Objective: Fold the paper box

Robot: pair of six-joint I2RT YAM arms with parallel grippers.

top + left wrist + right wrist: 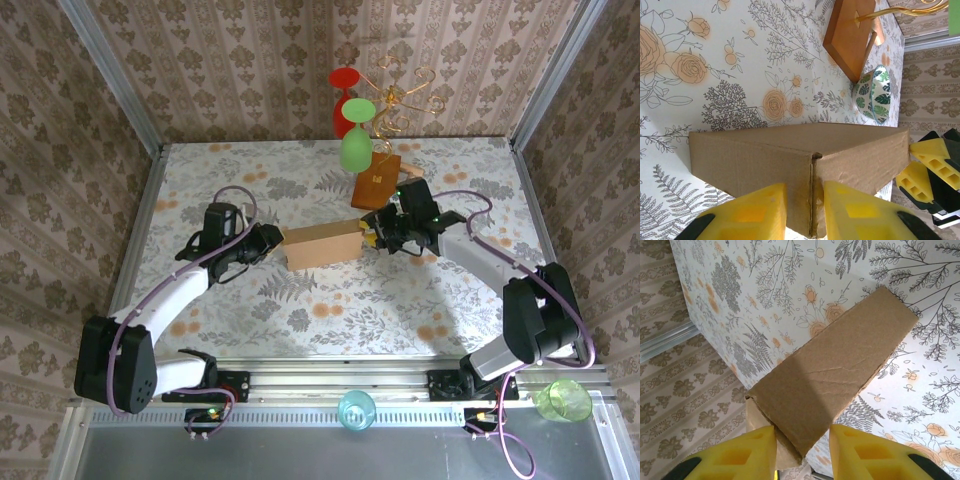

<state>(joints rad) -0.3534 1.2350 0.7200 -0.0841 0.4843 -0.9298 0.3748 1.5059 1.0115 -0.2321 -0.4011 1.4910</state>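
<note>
The paper box [322, 245] is being held near the middle of the worktop [300, 320], its long side running left to right, with one arm reaching in at each end. It is already showing as a closed, oblong block: the panels are standing up and meeting at creased corners, and no flap is lying flat on the cloth around it. From that, most of the folding looks done. What probably remains is pressing the ends home and tucking any last flap, though the pictures are not showing whether the end flaps are locked in.

The left gripper [268, 240] is pinching the box's left end, its yellow fingers [755, 212] pressing on the cardboard either side of a corner seam. The right gripper [372, 240] is straddling the right end; a sliver of gap is showing beside one finger, so whether it is actually clamping cannot be told.

The orange-brown board [375, 182] is sitting apart from the box, towards the back of the worktop.
</note>
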